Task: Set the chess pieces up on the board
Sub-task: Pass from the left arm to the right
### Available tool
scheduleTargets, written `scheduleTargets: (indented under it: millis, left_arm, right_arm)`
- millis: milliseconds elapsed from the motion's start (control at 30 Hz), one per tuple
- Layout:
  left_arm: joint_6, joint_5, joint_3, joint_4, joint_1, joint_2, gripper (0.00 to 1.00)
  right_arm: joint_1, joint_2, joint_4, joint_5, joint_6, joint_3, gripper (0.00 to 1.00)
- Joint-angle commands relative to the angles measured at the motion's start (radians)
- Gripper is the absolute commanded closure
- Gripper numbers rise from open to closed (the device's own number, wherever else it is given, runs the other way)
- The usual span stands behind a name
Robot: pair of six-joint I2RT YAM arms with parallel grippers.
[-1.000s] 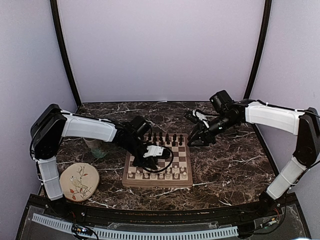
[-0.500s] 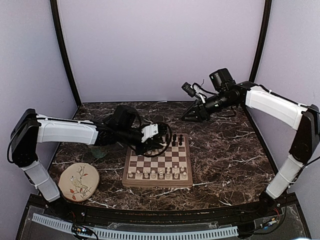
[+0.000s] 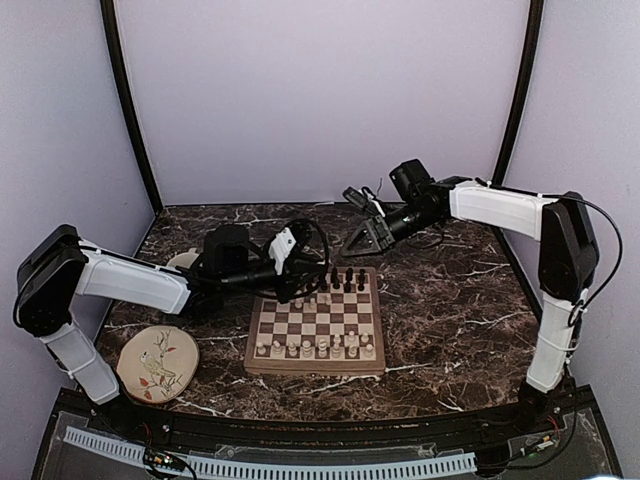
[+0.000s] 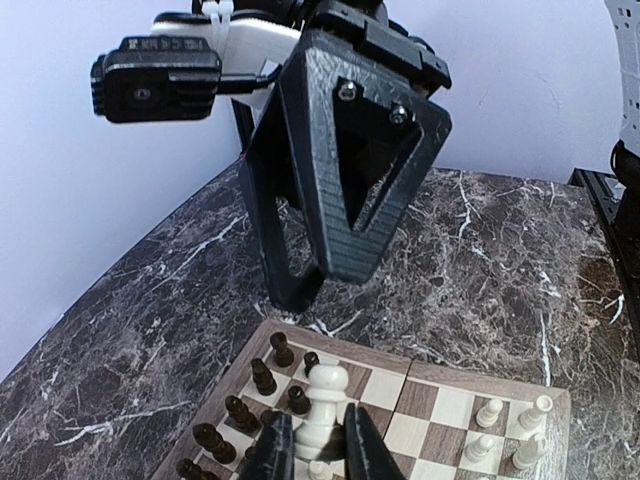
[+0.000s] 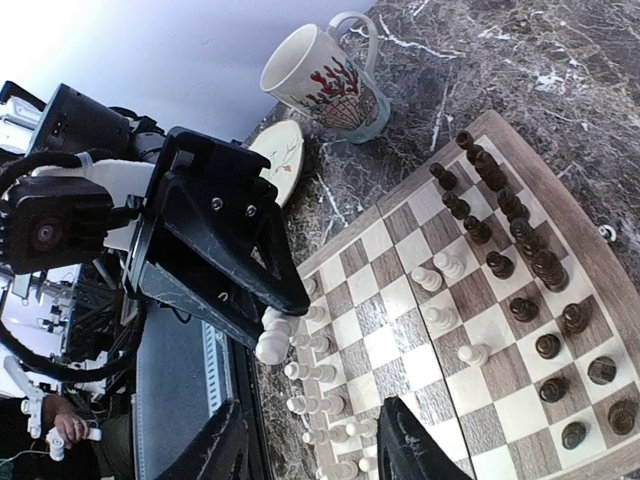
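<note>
The board [image 3: 316, 326] lies at the table's middle. Dark pieces [image 3: 338, 279] stand on its far rows and white pieces [image 3: 318, 349] on its near rows. My left gripper [image 3: 300, 278] hovers over the middle of the board's far edge. In the left wrist view it [image 4: 320, 450] is shut on a tall white piece [image 4: 326, 405], held above the dark pieces [image 4: 262, 377]. My right gripper [image 3: 361, 240] hangs open and empty over the board's far edge. Its jaws [image 5: 312, 445] stand wide apart, facing the left gripper's fingers [image 5: 222, 262] and the held white piece [image 5: 272, 341].
A cream mug [image 5: 327, 80] with red marks stands left of the board, mostly hidden behind my left arm in the top view [image 3: 184, 261]. A round bird-patterned plate [image 3: 158, 363] lies at the near left. The two grippers are close together over the board's far side.
My left gripper rose from the board's middle and drew back to the middle of its far side with the white piece. My right gripper rose a little and moved left over the board's far edge.
</note>
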Motion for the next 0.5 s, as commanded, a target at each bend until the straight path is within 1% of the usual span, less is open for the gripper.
scheduleTargets:
  millis: [0, 233, 367, 467]
  left_arm:
    - [-0.043, -0.013, -0.005, 0.085, -0.010, -0.043, 0.84]
    - [-0.041, -0.002, 0.010, 0.086, -0.015, -0.029, 0.84]
    - [-0.044, -0.008, 0.015, 0.081, -0.018, -0.027, 0.84]
    - [-0.044, -0.010, 0.013, 0.082, -0.020, -0.026, 0.84]
  right_arm:
    - [0.023, 0.026, 0.070, -0.113, 0.092, 0.043, 0.55]
    - [0.054, 0.046, 0.117, -0.144, 0.149, 0.050, 0.56]
    - [0.059, 0.056, 0.133, -0.159, 0.166, 0.050, 0.61]
    - [0.064, 0.054, 0.144, -0.161, 0.174, 0.045, 0.62]
